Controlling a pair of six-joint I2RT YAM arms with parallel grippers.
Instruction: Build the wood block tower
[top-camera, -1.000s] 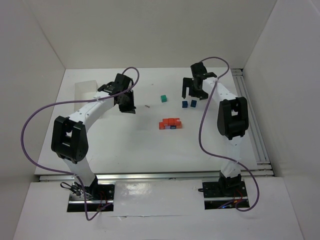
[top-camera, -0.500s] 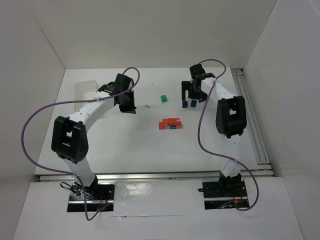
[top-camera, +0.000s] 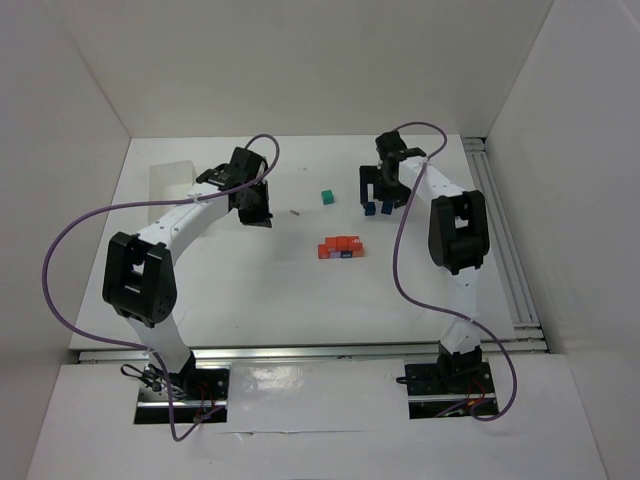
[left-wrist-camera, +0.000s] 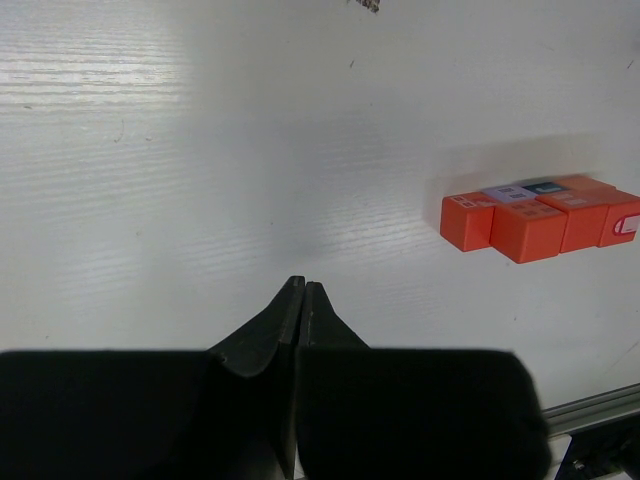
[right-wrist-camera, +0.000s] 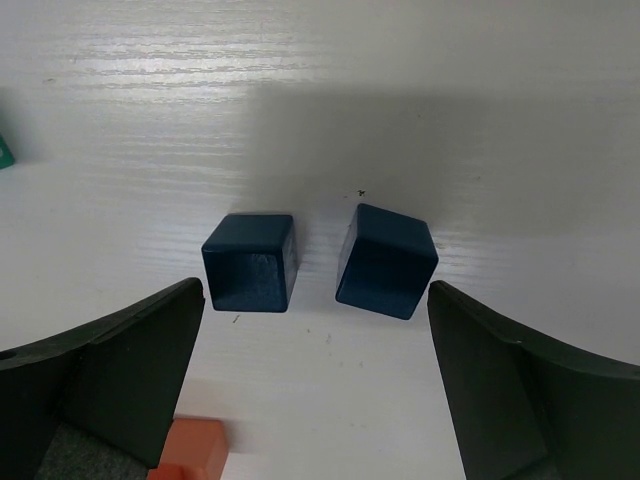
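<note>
Pick step I reckon: right gripper (right-wrist-camera: 315, 298) spread wide over two dark blue wooden cubes (right-wrist-camera: 248, 262), left gripper (left-wrist-camera: 303, 286) pinched together, empty; next, centre on both cubes and squeeze

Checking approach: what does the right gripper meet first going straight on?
Right gripper straddles two dark blue blocks; its open fingers likely reach bare table either side first. Depth unclear.

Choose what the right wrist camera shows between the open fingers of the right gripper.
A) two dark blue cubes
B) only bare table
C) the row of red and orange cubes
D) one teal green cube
A: in the right wrist view the dark blue cubes lie side by side, a small gap between them, on the table, between the fingers of the open right gripper.
</note>
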